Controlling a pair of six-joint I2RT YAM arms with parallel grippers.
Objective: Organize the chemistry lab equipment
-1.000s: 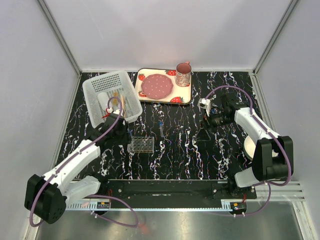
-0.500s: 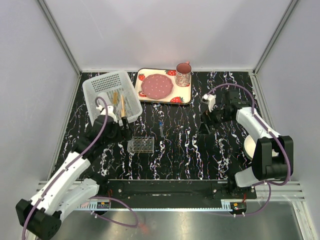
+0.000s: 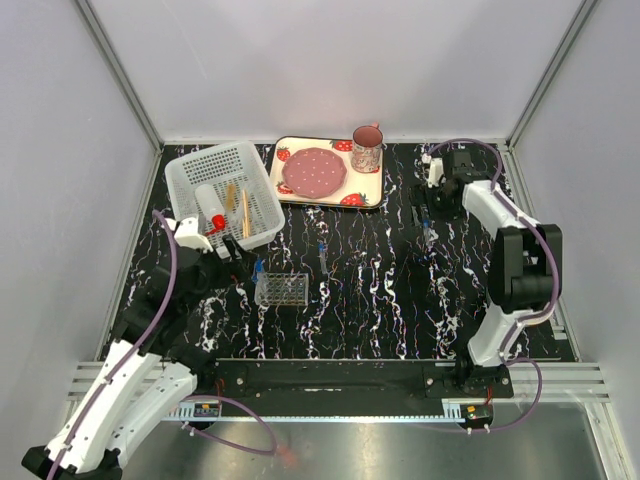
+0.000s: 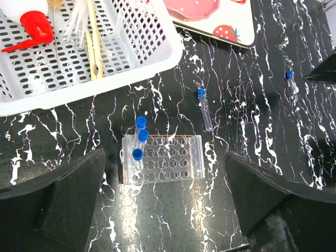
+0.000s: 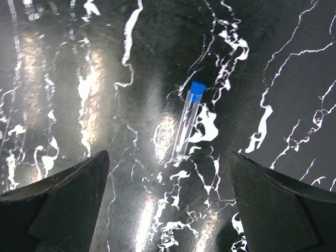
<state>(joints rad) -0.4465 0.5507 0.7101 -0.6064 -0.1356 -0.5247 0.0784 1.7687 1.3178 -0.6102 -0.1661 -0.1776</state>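
A white basket (image 3: pixel 190 180) at the far left holds the red-capped bottle (image 4: pixel 25 18), tan wooden sticks (image 4: pixel 95 50) and clear tubes (image 4: pixel 76 23). The clear rack (image 3: pixel 281 289) stands in front of it with three blue-capped tubes (image 4: pixel 138 139) in its left column. My left gripper (image 3: pixel 232 262) hangs open and empty up high, just back-left of the rack (image 4: pixel 168 163). One loose blue-capped tube (image 4: pixel 205 107) lies right of the rack. A second tube (image 5: pixel 187 123) lies under my right gripper (image 5: pixel 170 205), which is open and empty above the table at the far right (image 3: pixel 424 218).
The strawberry tray (image 3: pixel 365 192) with a pink plate (image 3: pixel 314 172) and a mug (image 3: pixel 367 148) sits at the back, right of the basket. The enclosure walls close in on three sides.
My left gripper opened, left the wooden sticks in the basket and rose. My right arm swung to the far right, over a loose tube.
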